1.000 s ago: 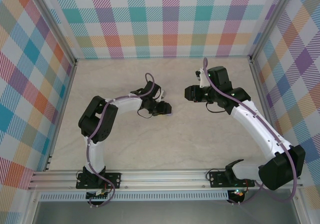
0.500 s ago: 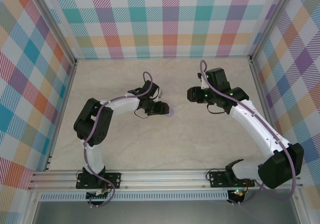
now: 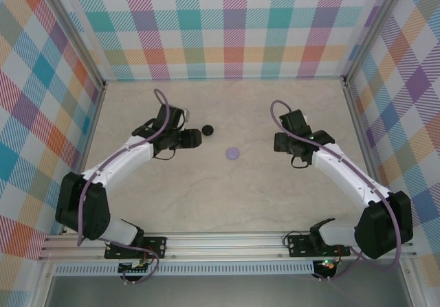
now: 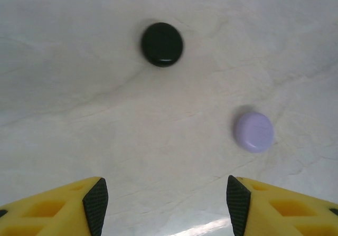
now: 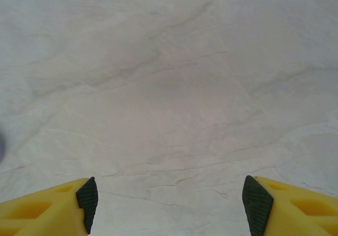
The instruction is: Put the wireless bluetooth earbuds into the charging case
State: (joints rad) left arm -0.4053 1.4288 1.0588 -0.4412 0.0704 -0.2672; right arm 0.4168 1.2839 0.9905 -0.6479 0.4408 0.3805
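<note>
Plaid walls all round and a pale marbled table (image 3: 206, 204), so at least the contrast is decent. The black charging case (image 3: 207, 129) sits just ahead of the left arm (image 3: 124, 159). The lilac charging case (image 3: 233, 153) lies a bit nearer the middle, between both arms and apart from the black one.

Both pucks look shut to me, so I can't tell whether the earbuds are inside. From the left wrist, the black charging case (image 4: 162, 44) is straight ahead and the lilac charging case (image 4: 254, 132) is off to the right. The left jaws are spread wide with nothing between them. Same for the right jaws, with just bare table under them.

Here's what I'd worry about:
- Those cases are low, round and smooth, so an off-centre pinch could squirt one sideways across the table.
- The lilac one sits in shared territory, and if both arms go for it the wrists could clash.
- A lid would likely need one arm to hold the case down, or the whole puck just skates.
</note>
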